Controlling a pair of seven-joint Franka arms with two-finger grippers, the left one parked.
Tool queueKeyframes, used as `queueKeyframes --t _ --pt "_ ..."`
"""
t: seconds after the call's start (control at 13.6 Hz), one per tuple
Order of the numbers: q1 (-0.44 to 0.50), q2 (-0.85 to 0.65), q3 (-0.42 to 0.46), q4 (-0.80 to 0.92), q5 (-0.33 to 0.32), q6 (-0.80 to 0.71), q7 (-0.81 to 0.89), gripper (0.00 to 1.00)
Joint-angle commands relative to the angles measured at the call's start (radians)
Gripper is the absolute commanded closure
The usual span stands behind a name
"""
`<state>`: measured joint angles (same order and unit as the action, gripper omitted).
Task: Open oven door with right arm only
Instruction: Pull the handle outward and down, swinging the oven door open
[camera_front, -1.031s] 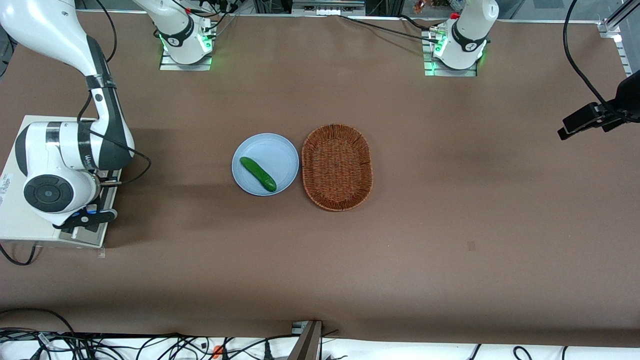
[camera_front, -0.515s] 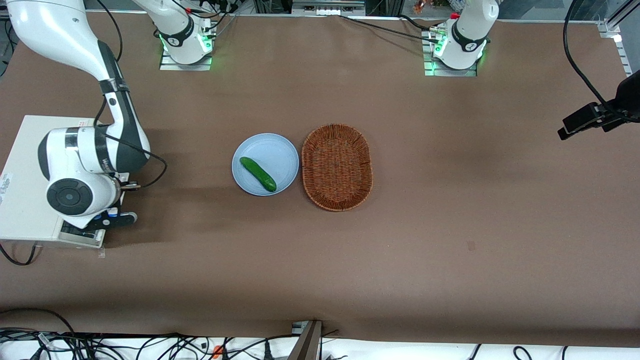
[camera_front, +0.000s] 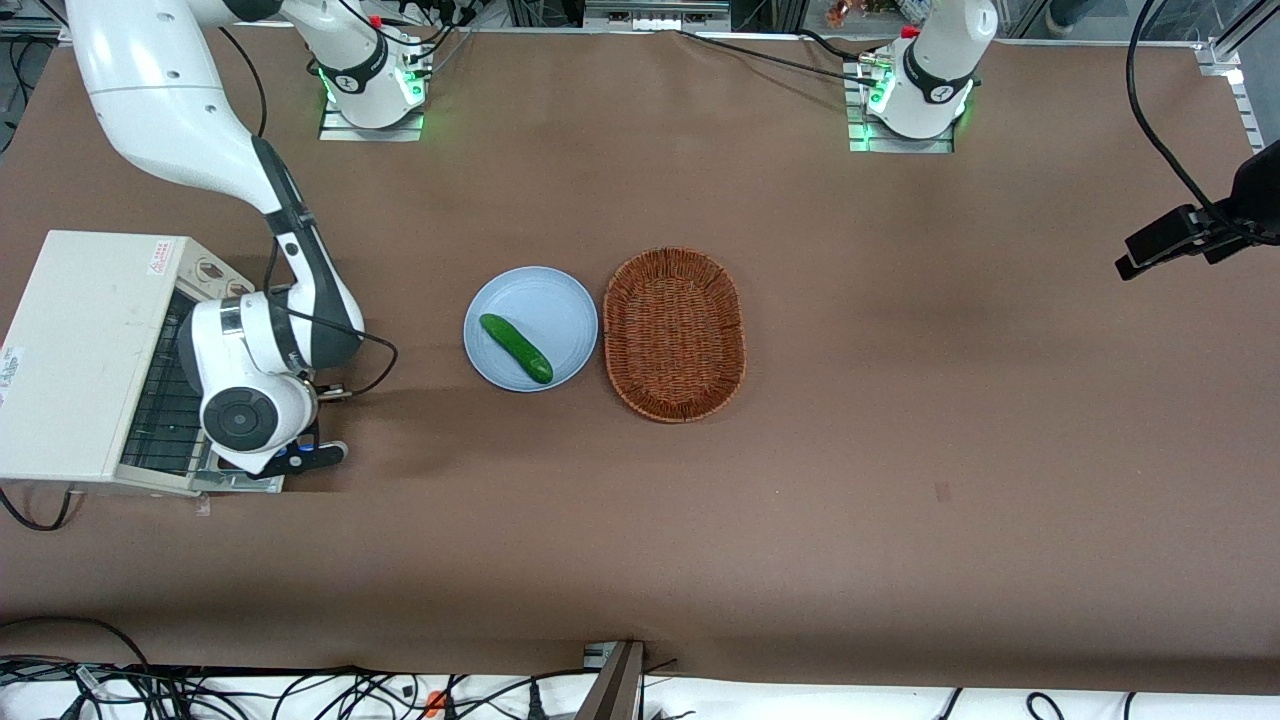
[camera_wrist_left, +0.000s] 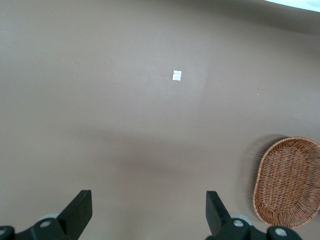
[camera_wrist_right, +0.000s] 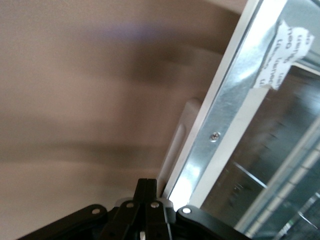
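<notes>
The cream-white toaster oven (camera_front: 80, 340) stands at the working arm's end of the table. Its oven door (camera_front: 160, 410) is swung down, and the dark glass and wire rack show from above. The right arm (camera_front: 250, 370) reaches over the door. My gripper (camera_front: 300, 458) sits at the door's outer edge, toward the plate. In the right wrist view my gripper (camera_wrist_right: 150, 192) has its fingers pressed together, empty, right beside the pale bar handle (camera_wrist_right: 177, 145) and the metal door frame (camera_wrist_right: 235, 115).
A light blue plate (camera_front: 560, 300) with a green cucumber (camera_front: 515, 347) lies mid-table, beside a brown wicker basket (camera_front: 675, 333), which also shows in the left wrist view (camera_wrist_left: 287, 182). A black camera clamp (camera_front: 1195, 235) hangs at the parked arm's end.
The right arm has swung away from over the oven toward the plate. The door has come down with it, uncovering the knobs and the glass.
</notes>
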<state>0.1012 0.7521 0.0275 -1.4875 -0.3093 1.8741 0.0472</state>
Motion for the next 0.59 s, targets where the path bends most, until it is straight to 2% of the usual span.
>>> queueKeyframes --t 0.0,0.15,0.29,0.52 --pt "-0.054 0.036 -0.074 0.009 -0.113 0.007 -0.041 1.0" --pt "-0.064 0.039 -0.072 0.009 -0.093 0.01 -0.04 1.0" --pt "-0.083 0.039 -0.072 0.009 -0.021 0.013 -0.04 1.0" --pt "-0.086 0.039 -0.072 0.009 0.051 0.004 0.005 1.0"
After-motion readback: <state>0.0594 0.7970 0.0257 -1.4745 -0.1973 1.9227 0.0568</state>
